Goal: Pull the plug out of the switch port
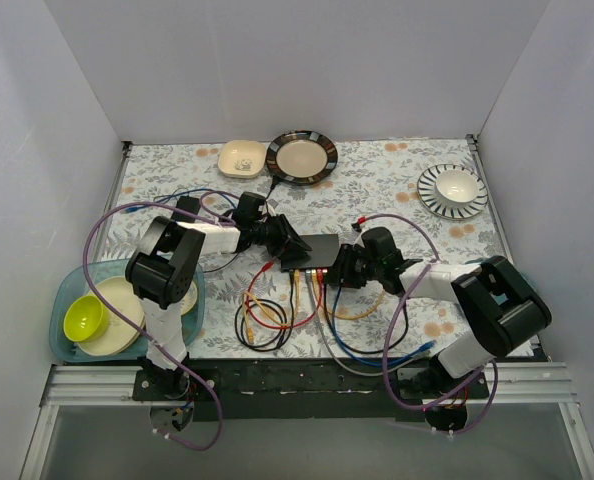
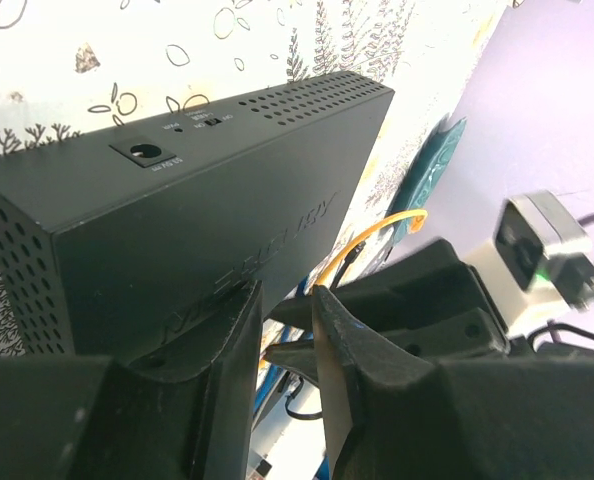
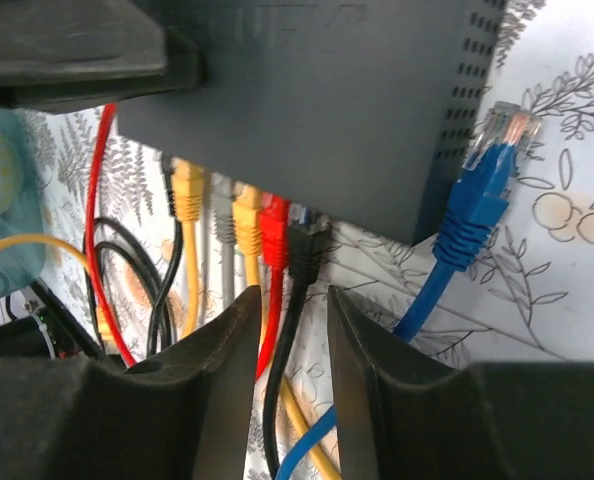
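The dark grey switch (image 1: pixel 317 247) lies mid-table; it also shows in the left wrist view (image 2: pixel 197 200) and the right wrist view (image 3: pixel 317 110). Several plugs sit in its near edge: yellow (image 3: pixel 187 190), grey, yellow, red (image 3: pixel 274 225) and black (image 3: pixel 307 250). A blue plug (image 3: pixel 487 185) lies loose outside the switch by its right end. My right gripper (image 3: pixel 289 320) is open, its fingers either side of the black cable just below the black plug. My left gripper (image 2: pixel 282 320) is at the switch's left end, slightly open, one finger (image 2: pixel 239 340) against the switch's top face.
A teal tray (image 1: pixel 69 285) with a green bowl (image 1: pixel 85 317) and a plate stands at the left. Bowls (image 1: pixel 242 158) and a dark-rimmed plate (image 1: pixel 301 157) stand at the back, a striped bowl (image 1: pixel 453 190) at the back right. Coiled cables (image 1: pixel 267 315) lie in front of the switch.
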Robot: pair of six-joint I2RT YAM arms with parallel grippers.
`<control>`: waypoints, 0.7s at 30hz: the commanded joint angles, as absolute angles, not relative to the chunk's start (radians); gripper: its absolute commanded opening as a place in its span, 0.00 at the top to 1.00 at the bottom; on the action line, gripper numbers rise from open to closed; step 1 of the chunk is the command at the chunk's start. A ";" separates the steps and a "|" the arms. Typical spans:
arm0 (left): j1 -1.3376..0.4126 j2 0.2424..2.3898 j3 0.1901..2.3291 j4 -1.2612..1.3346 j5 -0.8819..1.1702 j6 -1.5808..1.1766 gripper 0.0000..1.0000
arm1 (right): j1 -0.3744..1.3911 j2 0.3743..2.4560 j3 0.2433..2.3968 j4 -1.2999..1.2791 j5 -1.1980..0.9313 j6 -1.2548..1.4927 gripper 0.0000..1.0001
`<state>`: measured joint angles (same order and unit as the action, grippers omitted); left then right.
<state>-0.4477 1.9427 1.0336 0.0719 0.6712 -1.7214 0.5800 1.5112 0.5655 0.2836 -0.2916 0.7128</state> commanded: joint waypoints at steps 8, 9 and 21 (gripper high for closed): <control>-0.439 1.944 1.043 0.008 0.658 -1.675 0.73 | 0.568 1.623 0.565 0.448 -0.212 0.914 0.48; -0.439 1.945 1.042 0.006 0.658 -1.675 0.73 | 0.566 1.643 0.565 0.459 -0.209 0.926 0.48; -0.434 1.928 1.020 0.011 0.667 -1.675 0.73 | 0.526 1.651 0.448 0.614 -0.181 1.089 0.58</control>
<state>-0.4404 1.9427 1.0389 0.0536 0.6842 -1.6981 0.5400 1.6444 0.4957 0.6060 -0.2451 1.0462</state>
